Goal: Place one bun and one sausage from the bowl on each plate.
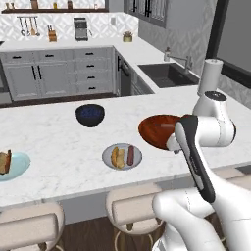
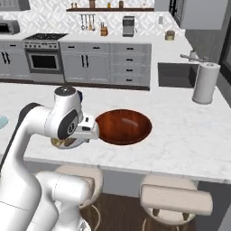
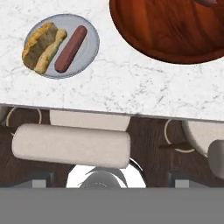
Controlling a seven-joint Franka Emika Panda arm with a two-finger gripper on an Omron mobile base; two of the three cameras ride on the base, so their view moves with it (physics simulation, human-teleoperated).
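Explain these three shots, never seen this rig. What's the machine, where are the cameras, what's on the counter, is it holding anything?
It is a white robot arm on a mobile base in a rendered kitchen. Two pictures come from cameras on the base, behind the arm to its left and right; the third looks down from the hand. On the marble counter lie a reddish-brown bowl, a grey plate bearing a bun and a sausage, a teal plate with food on it, and a dark blue bowl. The gripper's fingers are open, holding nothing.
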